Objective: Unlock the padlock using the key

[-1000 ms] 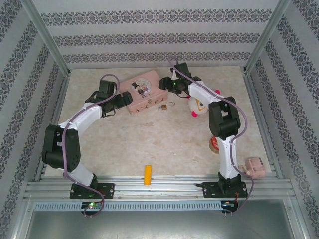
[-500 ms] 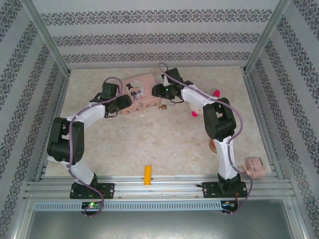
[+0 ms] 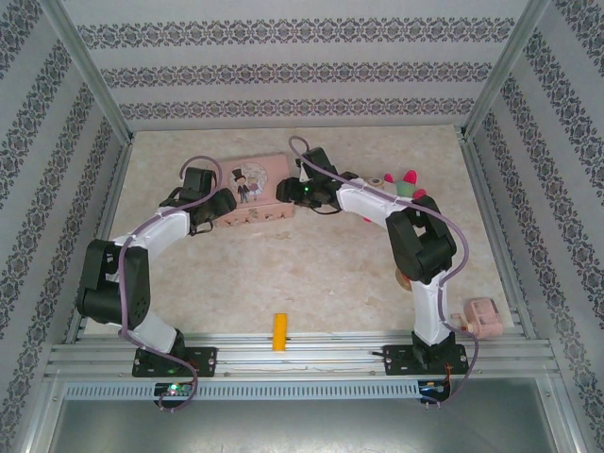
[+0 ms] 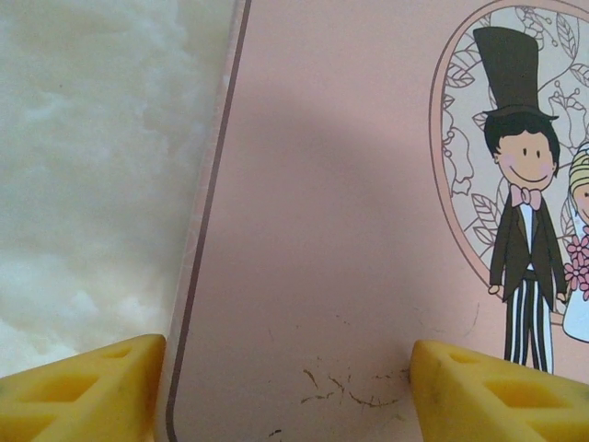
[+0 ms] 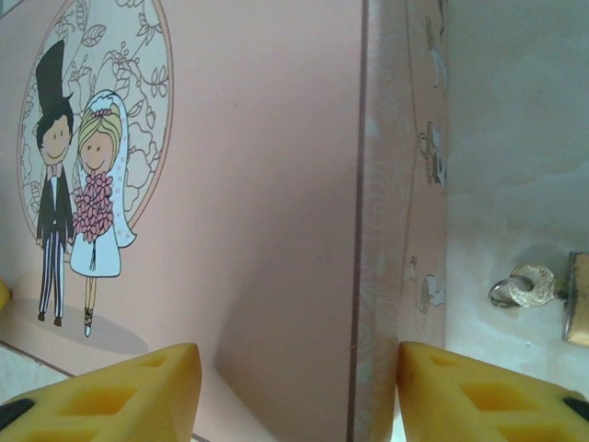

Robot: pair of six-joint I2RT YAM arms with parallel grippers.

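Observation:
In the right wrist view the brass padlock (image 5: 578,299) lies on the table at the right edge, with the small silvery key (image 5: 532,284) at its left end. The pink tin (image 3: 253,181) with the cartoon couple lies between both arms. My left gripper (image 4: 287,387) is open over the tin's lid (image 4: 331,230): one finger hangs past its left edge, the other is above the lid. My right gripper (image 5: 299,391) is open too, straddling the tin's right edge (image 5: 363,230). In the top view the left gripper (image 3: 219,203) and the right gripper (image 3: 286,193) sit at the tin's two ends.
A yellow-orange block (image 3: 279,332) lies near the front rail. A pink and green plush toy (image 3: 404,181) sits behind the right arm. A small pink object (image 3: 483,316) rests at the front right. Patterned walls close in the table on three sides.
The tin has swung round and shifted left and towards the front between the grippers. The right gripper has moved left over it, covering the padlock from above. The left jaws have narrowed.

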